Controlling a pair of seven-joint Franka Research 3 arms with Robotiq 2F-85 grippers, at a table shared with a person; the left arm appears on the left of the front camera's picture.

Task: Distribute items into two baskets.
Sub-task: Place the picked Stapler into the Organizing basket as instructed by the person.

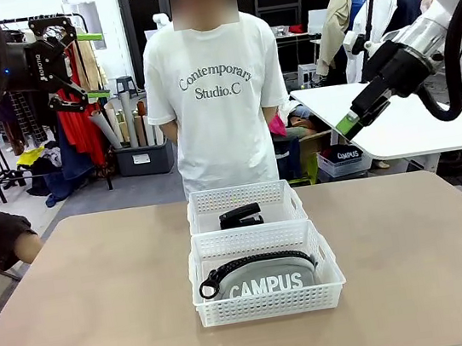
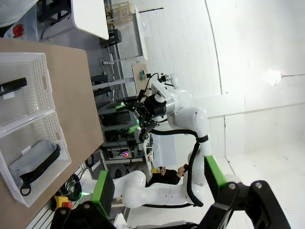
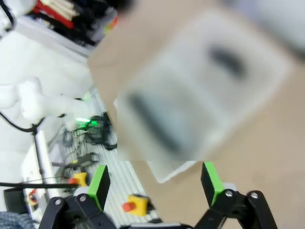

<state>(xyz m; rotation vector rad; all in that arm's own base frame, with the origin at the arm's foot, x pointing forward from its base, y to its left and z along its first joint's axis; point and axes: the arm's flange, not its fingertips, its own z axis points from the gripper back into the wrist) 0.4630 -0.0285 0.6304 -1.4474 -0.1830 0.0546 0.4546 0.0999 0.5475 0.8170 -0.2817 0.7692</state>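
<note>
- Pouch [image 1: 267, 278] lies in the near basket [image 1: 269, 305]; stapler [image 1: 241, 216] in the far basket [image 1: 244, 197].
- Left gripper [image 1: 89, 66] and right gripper [image 1: 347, 125] hang above the table [image 1: 104, 311], both spread wide, holding nothing.

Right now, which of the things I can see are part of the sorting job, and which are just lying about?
Part of the job:
- near basket, holding the grey CAMPUS pouch
- far basket, holding the black stapler

Just lying about:
- grey storage bin on the floor behind
- white side table
- clothes rack
</note>
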